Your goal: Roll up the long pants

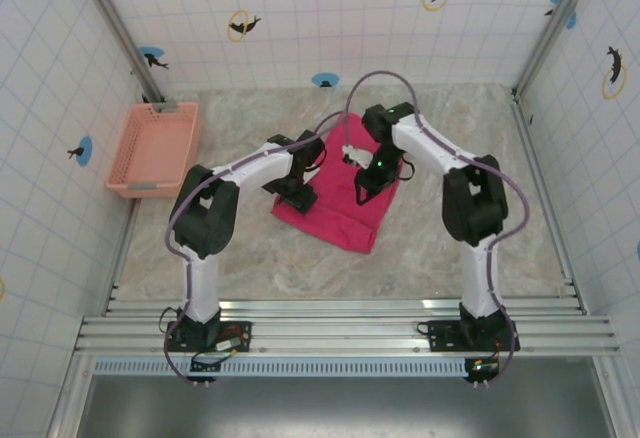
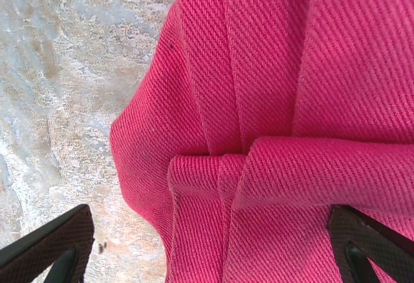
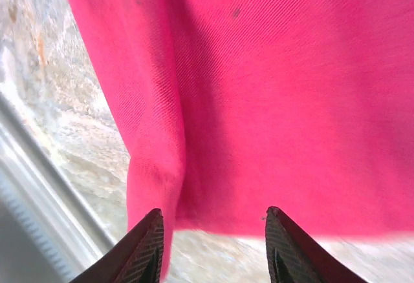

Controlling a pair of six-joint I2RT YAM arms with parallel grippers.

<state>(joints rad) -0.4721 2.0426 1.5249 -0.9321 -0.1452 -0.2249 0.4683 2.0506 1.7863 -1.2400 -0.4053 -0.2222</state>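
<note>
Pink-red twill cloth, one item: the long pants point(image 1: 338, 198), folded into a flat stack on the table point(image 1: 250, 258), to the right of the basket point(image 1: 155, 153) and well apart from it.

Handling, as judged: soft, limp and light, not fragile. The ribbed weave should give the fingers good purchase, but the loose layers are likely to slide over one another and sag if lifted by one corner.

Left gripper point(image 2: 207, 215): at the stack's basket-side edge, fingers spread wide, one over bare table, one over cloth, with a turned-over lip of fabric lying between them.

Right gripper point(image 3: 213, 210): over the part of the stack farther from the basket, fingers apart above a straight cloth edge, pinching nothing.

Suggested hold: the turned-over lip, taken at both sides through all layers together, so that the roll turns evenly.
</note>
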